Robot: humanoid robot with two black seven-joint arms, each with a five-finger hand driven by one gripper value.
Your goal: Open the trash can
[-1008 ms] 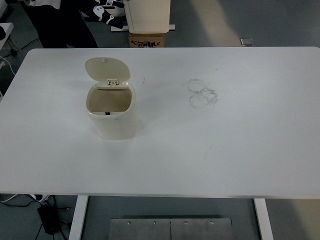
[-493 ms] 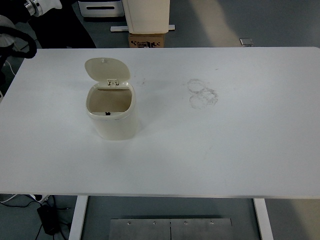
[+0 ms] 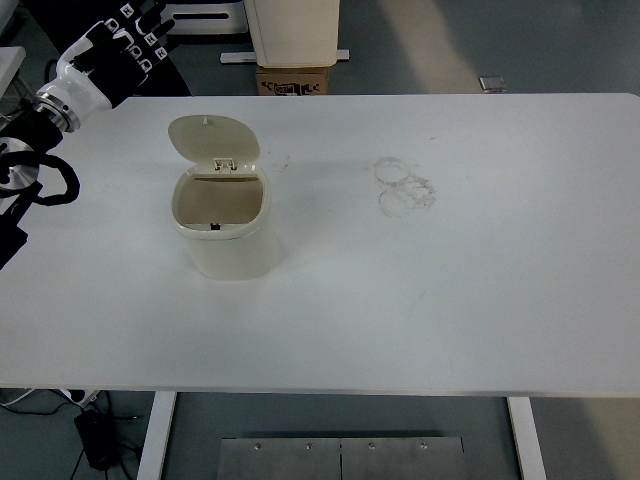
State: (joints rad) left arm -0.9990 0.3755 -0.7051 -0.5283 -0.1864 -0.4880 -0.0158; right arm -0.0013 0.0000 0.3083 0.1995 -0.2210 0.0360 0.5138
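Note:
A small cream trash can (image 3: 225, 225) stands on the left part of the white table (image 3: 420, 300). Its lid (image 3: 213, 138) is flipped up and back, and the inside shows bare. My left hand (image 3: 128, 45) reaches in at the top left corner, beyond the table's far edge and well left of the can. Its black and white fingers are spread and hold nothing. The left arm and its black cables run down the left edge. The right arm does not show.
Faint ring-shaped smudges (image 3: 403, 185) mark the table right of centre. Past the far edge stand a cream cabinet (image 3: 294, 30) and a cardboard box (image 3: 293, 80). A dark figure or chair sits behind the top left corner.
My left arm has come in from the left edge and the hand has moved to the top left corner. The trash can and its raised lid have not moved.

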